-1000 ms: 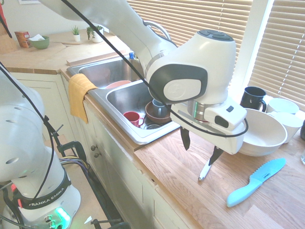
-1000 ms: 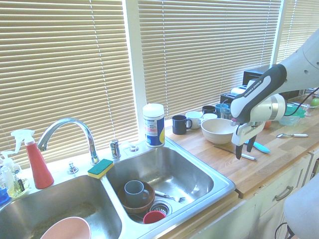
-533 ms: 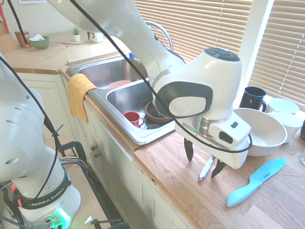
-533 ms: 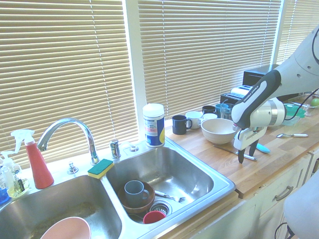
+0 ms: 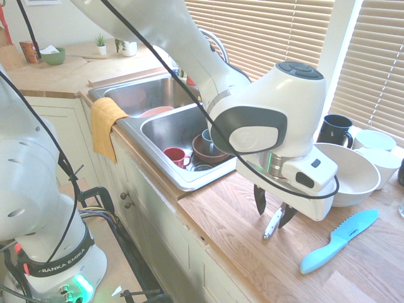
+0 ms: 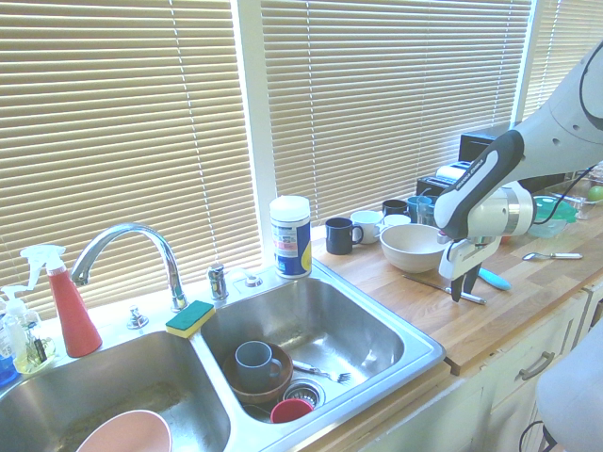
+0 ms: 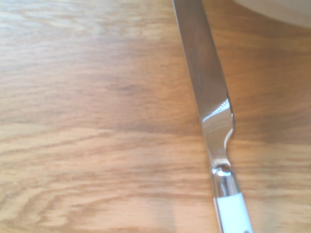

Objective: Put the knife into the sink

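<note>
The knife [image 5: 271, 225] lies flat on the wooden counter to the right of the sink [image 5: 183, 180], white handle toward the counter's front edge. Its silver blade [image 7: 206, 82] crosses the upper part of the wrist view, and in the second exterior view the knife [image 6: 426, 281] rests in front of the white bowl. My gripper [image 5: 273, 209] is well above the counter, pointing straight down, with its two dark fingers over the knife near the handle. The fingers stand a little apart, and I see no contact with the knife. The gripper [image 6: 459, 288] is right of the sink [image 6: 415, 344].
A large white bowl [image 5: 350, 173] stands just behind the gripper. A light-blue plastic knife [image 5: 339, 240] lies to its right, with a black mug [image 5: 334, 129] further back. The near basin holds a red cup [image 5: 175, 156] and a brown bowl [image 5: 205, 150]. A yellow cloth [image 5: 104, 123] hangs over the sink's front.
The gripper has come down a little over the knife, and the fingers have drawn closer together. The knife has not moved.
</note>
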### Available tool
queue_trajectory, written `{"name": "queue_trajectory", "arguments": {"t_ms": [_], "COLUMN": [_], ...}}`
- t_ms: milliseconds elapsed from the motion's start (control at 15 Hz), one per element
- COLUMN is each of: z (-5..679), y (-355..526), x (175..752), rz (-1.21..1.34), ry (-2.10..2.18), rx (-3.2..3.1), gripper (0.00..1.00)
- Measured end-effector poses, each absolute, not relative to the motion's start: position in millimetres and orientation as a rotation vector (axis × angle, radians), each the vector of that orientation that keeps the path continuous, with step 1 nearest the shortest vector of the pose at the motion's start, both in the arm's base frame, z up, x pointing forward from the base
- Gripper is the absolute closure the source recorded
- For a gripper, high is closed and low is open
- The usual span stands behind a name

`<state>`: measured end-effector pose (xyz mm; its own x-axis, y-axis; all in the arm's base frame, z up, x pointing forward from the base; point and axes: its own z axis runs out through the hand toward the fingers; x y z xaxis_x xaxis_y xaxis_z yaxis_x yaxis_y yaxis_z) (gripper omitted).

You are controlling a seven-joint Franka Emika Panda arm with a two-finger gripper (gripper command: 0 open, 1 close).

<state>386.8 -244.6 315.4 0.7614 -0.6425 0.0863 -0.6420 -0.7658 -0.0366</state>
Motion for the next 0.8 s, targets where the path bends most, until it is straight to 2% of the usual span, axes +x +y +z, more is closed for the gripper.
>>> {"name": "queue_trajectory", "arguments": {"t_ms": [800], "z": [315.2], "y": [-243.5], "x": [389.3], "rz": [-0.143], "ry": [1.066], "rx": [-2.946], "gripper": [1.0]}}
